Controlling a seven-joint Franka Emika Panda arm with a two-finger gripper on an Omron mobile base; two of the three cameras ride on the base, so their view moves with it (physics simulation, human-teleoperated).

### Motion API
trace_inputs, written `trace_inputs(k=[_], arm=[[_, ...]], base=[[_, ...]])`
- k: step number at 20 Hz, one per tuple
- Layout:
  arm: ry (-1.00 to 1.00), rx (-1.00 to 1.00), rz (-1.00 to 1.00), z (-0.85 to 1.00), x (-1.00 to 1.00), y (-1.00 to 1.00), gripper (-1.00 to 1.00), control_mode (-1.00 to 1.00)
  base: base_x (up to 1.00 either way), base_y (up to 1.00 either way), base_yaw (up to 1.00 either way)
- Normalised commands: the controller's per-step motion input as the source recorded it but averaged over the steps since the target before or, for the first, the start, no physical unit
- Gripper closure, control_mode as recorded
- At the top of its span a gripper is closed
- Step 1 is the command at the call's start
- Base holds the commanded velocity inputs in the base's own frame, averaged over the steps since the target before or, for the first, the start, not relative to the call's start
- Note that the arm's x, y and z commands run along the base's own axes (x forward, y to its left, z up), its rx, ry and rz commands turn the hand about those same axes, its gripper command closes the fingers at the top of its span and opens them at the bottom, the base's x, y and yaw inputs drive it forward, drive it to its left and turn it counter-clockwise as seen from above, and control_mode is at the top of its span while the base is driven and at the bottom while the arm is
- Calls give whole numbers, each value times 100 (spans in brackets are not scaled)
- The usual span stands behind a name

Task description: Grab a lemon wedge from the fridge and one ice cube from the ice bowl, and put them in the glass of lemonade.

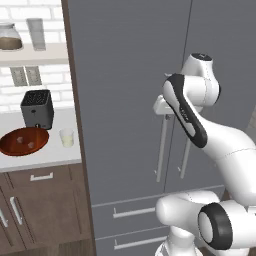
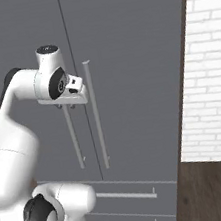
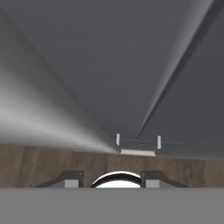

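The grey two-door fridge (image 1: 125, 75) (image 2: 134, 53) (image 3: 109, 65) stands shut, so the lemon wedge is hidden. My gripper (image 1: 164, 116) (image 2: 63, 105) (image 3: 111, 179) sits at the top end of the left door's bar handle (image 1: 160, 150) (image 2: 74, 138), pointing down along the door. Its fingertips (image 3: 72, 179) stand wide apart, open, with nothing visibly clamped. On the white counter (image 1: 50, 155) to the left rest the reddish-brown ice bowl (image 1: 24, 141), holding a few cubes, and the small glass of lemonade (image 1: 66, 138) just right of it.
A black boxy appliance (image 1: 37, 109) stands behind the bowl. A shelf above carries a lidded jar (image 1: 10, 37) and a taller greyish glass (image 1: 36, 34). The right door's handle (image 2: 97, 114) is close by. A white brick wall (image 2: 207, 67) flanks the fridge on the right.
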Motion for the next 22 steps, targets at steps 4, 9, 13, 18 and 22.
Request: trace_inputs(k=[4, 9, 13, 18, 22], arm=[[0, 0, 0, 0, -19, 0, -100, -100], [0, 0, 0, -8, -28, 0, -100, -100], [0, 0, 0, -29, -32, 0, -100, -100], [4, 0, 0, -26, -5, 0, -100, -100], [7, 0, 0, -8, 3, 0, -100, -100]], base=[[0, 0, 0], [0, 0, 0], [0, 0, 0], [0, 0, 0], [0, 0, 0]])
